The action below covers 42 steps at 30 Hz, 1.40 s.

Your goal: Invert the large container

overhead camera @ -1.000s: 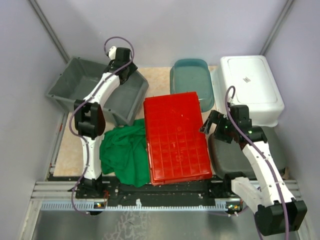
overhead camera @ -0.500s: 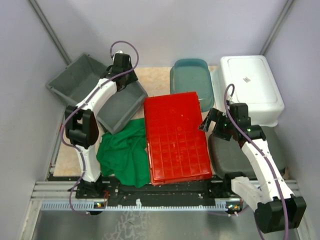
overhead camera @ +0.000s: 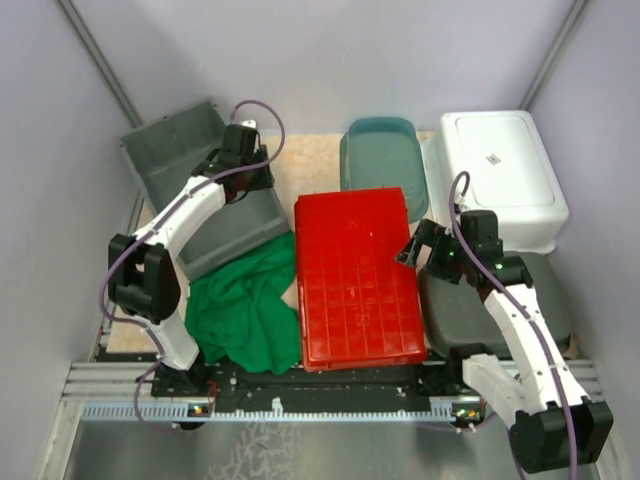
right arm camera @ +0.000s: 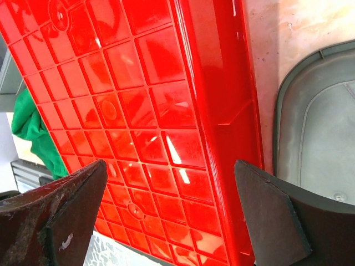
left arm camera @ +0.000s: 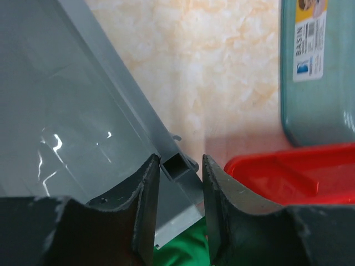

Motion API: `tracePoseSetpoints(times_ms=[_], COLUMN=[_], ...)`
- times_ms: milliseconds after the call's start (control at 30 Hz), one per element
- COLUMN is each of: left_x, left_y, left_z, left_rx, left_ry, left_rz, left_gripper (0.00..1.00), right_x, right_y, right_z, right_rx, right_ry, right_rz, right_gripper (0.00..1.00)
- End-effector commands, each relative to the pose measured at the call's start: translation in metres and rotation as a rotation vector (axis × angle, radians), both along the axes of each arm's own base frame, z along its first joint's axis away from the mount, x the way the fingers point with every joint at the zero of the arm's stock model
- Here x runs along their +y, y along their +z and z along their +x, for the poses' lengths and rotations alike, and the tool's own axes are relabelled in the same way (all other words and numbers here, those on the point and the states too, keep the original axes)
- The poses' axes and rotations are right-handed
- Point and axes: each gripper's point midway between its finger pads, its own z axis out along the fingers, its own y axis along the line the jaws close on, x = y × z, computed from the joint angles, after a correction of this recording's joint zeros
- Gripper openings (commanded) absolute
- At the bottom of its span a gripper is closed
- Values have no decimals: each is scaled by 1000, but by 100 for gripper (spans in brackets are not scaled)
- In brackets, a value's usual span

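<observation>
The large grey container [overhead camera: 185,190] stands at the back left, upright, with its open side up. My left gripper [overhead camera: 243,168] is shut on its right rim. In the left wrist view the fingers [left arm camera: 148,183] clamp the rim's square-section edge, and the grey wall [left arm camera: 66,111] fills the left. My right gripper [overhead camera: 418,246] is open and empty above the right edge of the red tray [overhead camera: 355,275]. In the right wrist view its jaws [right arm camera: 171,166] stand wide apart over the tray's gridded underside [right arm camera: 138,83].
A green cloth [overhead camera: 245,310] lies at the front, partly under the grey container and beside the red tray. A teal basin [overhead camera: 380,160] and an upturned white tub [overhead camera: 500,175] stand at the back right. A dark grey tub [overhead camera: 535,305] sits under the right arm.
The left gripper has swung the grey container's rim towards the front, so the container has turned on the table. The red tray and the green cloth have shifted slightly.
</observation>
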Motion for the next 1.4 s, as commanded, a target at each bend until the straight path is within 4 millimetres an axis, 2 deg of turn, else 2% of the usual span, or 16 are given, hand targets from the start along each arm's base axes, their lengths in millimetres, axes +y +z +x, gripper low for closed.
tracePoseSetpoints(times_ms=[0, 33, 67, 133, 167, 267, 367, 500, 633, 800, 867, 967, 1100, 1133, 1233, 1367], left_x=[31, 35, 38, 39, 37, 30, 26, 28, 38, 40, 35, 28, 14, 10, -3, -20], left_y=[-54, -52, -52, -48, -42, -20, 4, 18, 11, -8, -13, -8, 15, 23, 57, 112], left_z=[-65, -69, -73, -76, -75, -61, -40, -7, 20, 41, 45, 44, 36, 32, 15, -10], left_rx=[244, 247, 258, 263, 254, 201, 134, 58, 32, 59, 69, 64, 37, 30, -6, -81], left_ry=[-43, -32, -19, -12, -12, 2, 47, 134, 255, 283, 266, 243, 152, 121, 25, -106], left_rz=[177, 185, 193, 188, 177, 138, 111, 106, 143, 115, 100, 69, 8, -10, -73, -179], left_gripper=[0, 1, 9, 39, 61, 84, 96, 99, 95, 84, 74, 46, 7, 0, 0, 0], right_x=[5, 5, 4, 5, 5, 6, 6, 6, 4, 1, 0, -1, -1, 0, 1, 2], right_y=[9, 10, 10, 9, 8, 6, 8, 11, 12, 10, 9, 9, 7, 7, 9, 8], right_z=[-1, -1, -2, -3, -3, -4, -4, -4, -7, -13, -16, -19, -20, -19, -16, -12], right_rx=[-53, -55, -58, -55, -52, -49, -51, -58, -55, -46, -41, -44, -35, -35, -40, -40], right_ry=[33, 32, 34, 34, 37, 42, 42, 43, 39, 31, 26, 17, 12, 13, 15, 25], right_rz=[15, 15, 14, 15, 17, 21, 20, 22, 17, 4, 1, 3, 8, 8, 13, 15], right_gripper=[97, 97, 97, 97, 97, 97, 97, 97, 97, 97, 97, 97, 97, 97, 97, 97])
